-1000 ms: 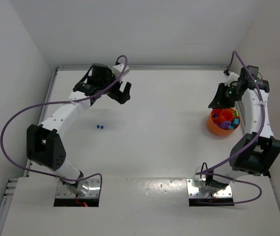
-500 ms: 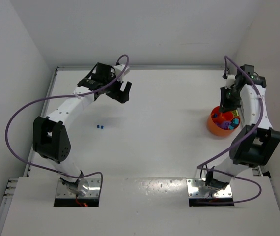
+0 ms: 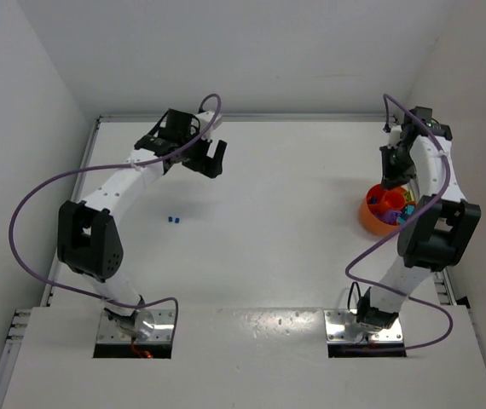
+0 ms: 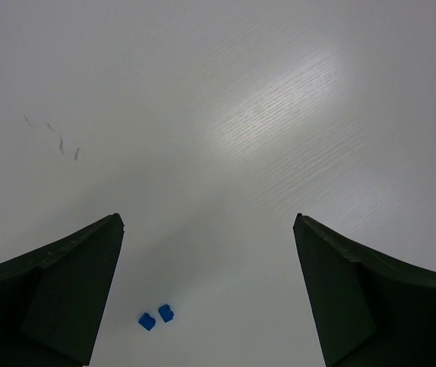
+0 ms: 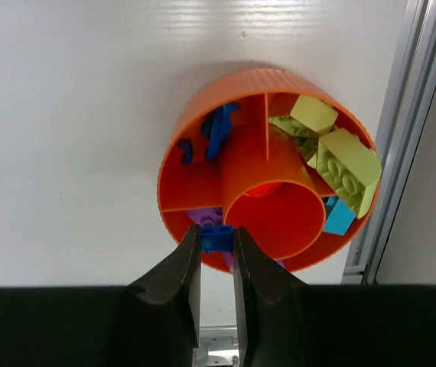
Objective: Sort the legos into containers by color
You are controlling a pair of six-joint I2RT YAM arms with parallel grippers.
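Note:
The round orange tub (image 5: 195,164) with inner dividers sits at the table's right edge, also in the top view (image 3: 373,218). It holds blue bricks (image 5: 218,130), lime green bricks (image 5: 340,164), a teal brick (image 5: 337,217) and purple bricks (image 5: 206,218) in separate compartments. My right gripper (image 5: 218,243) is shut on a small blue brick (image 5: 217,238) above the tub's near rim, over the purple compartment. Two tiny blue bricks (image 4: 156,316) lie on the table, also in the top view (image 3: 173,220). My left gripper (image 3: 215,158) is open and empty, high above them, just left of the middle.
A metal rail (image 5: 401,145) runs along the table's right edge beside the tub. White walls close the table at the back and sides. A few faint scuff marks (image 4: 57,141) show on the white table surface.
My right arm has turned and lowered its gripper a little over the tub, still holding the blue brick. The left arm shifted slightly and is still moving slowly.

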